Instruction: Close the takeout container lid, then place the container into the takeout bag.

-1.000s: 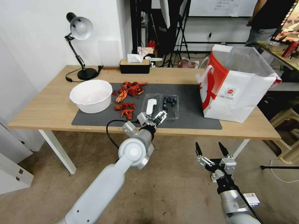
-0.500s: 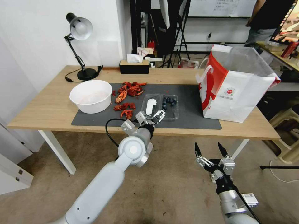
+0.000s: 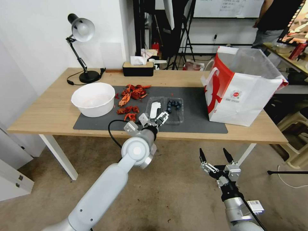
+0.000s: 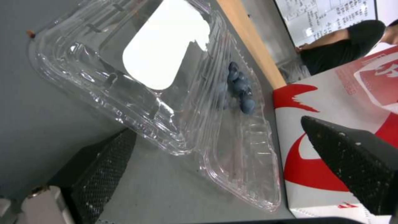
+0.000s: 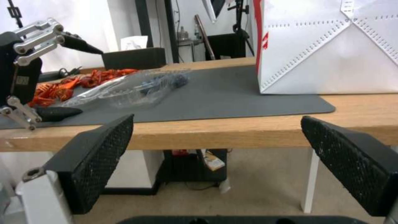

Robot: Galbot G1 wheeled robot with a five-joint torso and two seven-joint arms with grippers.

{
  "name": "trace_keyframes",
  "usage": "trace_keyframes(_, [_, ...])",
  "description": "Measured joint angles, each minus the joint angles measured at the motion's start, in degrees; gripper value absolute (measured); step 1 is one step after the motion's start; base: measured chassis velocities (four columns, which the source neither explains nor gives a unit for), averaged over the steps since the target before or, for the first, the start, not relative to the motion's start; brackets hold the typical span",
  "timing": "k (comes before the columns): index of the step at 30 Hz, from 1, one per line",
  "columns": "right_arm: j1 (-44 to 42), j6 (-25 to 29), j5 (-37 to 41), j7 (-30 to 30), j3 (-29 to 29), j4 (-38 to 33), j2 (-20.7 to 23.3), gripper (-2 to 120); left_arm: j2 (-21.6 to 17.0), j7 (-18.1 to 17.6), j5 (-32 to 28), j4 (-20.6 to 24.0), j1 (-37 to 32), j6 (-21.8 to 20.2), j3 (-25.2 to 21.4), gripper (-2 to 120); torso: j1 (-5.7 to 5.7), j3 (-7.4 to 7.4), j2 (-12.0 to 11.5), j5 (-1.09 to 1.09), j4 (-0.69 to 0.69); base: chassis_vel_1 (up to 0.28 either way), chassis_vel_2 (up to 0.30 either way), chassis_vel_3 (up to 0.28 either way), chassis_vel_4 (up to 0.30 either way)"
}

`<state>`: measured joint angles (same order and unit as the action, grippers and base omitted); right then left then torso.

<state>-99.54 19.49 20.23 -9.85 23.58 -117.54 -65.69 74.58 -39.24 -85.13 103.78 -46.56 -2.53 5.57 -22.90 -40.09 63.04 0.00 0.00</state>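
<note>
The container [image 3: 175, 107] lies open on the grey mat [image 3: 199, 106], with dark blueberries [image 4: 240, 90] in its right half. The takeout container lid [image 3: 155, 109], clear with a white label [image 4: 166, 46], is folded out to the left of that half. My left gripper [image 3: 153, 118] is open at the clamshell's near edge; in the left wrist view one black finger [image 4: 104, 161] rests low on the mat by the lid's corner. The takeout bag [image 3: 243, 93] stands open at the mat's right end. My right gripper [image 3: 212, 154] hangs open below the table's front edge.
A white bowl [image 3: 93, 99] sits on the mat's left end, and red crayfish shells [image 3: 131, 96] lie between it and the clamshell. A desk lamp [image 3: 81, 48] and a black tissue box [image 3: 138, 68] stand at the back of the wooden table [image 3: 48, 112].
My left gripper has edged a little farther over the table and to the left, closer to the lid's near edge. The right arm has stayed put.
</note>
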Motion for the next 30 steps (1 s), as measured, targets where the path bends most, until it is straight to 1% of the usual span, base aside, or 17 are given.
trace_keyframes(7, [-0.04,0.11,-0.39,0.0,-0.17,0.12,-0.23,100,0.51,0.2,-0.57,-0.4,-0.04,0.3,-0.3,100,0.0,0.0,0.0,0.01,0.01,0.0,0.0,0.0,0.0])
trace_keyframes(14, [-0.39,0.35,-0.87,0.06,-0.22,0.28,-0.36,100,0.71,2.93,-0.85,-0.74,-0.67,1.19,-0.61,100,-0.02,-0.02,-0.02,0.01,0.03,0.0,0.0,0.0,0.0])
trace_keyframes(18, [-0.39,0.36,-0.92,0.07,-0.26,0.28,-0.36,100,0.71,3.64,-0.84,-0.76,-0.87,1.42,-0.71,100,-0.02,-0.02,-0.02,0.01,0.04,0.0,0.0,0.0,0.0])
trace_keyframes(22, [-0.23,0.36,-1.01,0.07,-0.42,0.3,-0.31,100,0.52,5.35,-0.98,-0.69,-1.24,1.92,-0.9,100,-0.04,-0.03,-0.04,-0.01,0.02,0.0,0.0,0.0,0.0])
trace_keyframes(25, [-0.23,0.36,-1.08,0.07,-0.47,0.33,-0.35,100,0.53,5.66,-1.05,-0.68,-1.31,2.07,-0.95,100,-0.04,-0.04,-0.04,-0.01,0.01,0.0,0.0,0.0,0.0])
trace_keyframes(30, [-0.31,0.37,-1.29,0.09,-0.61,0.5,-0.54,100,0.66,7.57,-1.2,-0.5,-1.88,2.42,-1.0,100,-0.05,-0.04,-0.05,-0.01,-0.02,0.0,0.0,0.0,0.0])
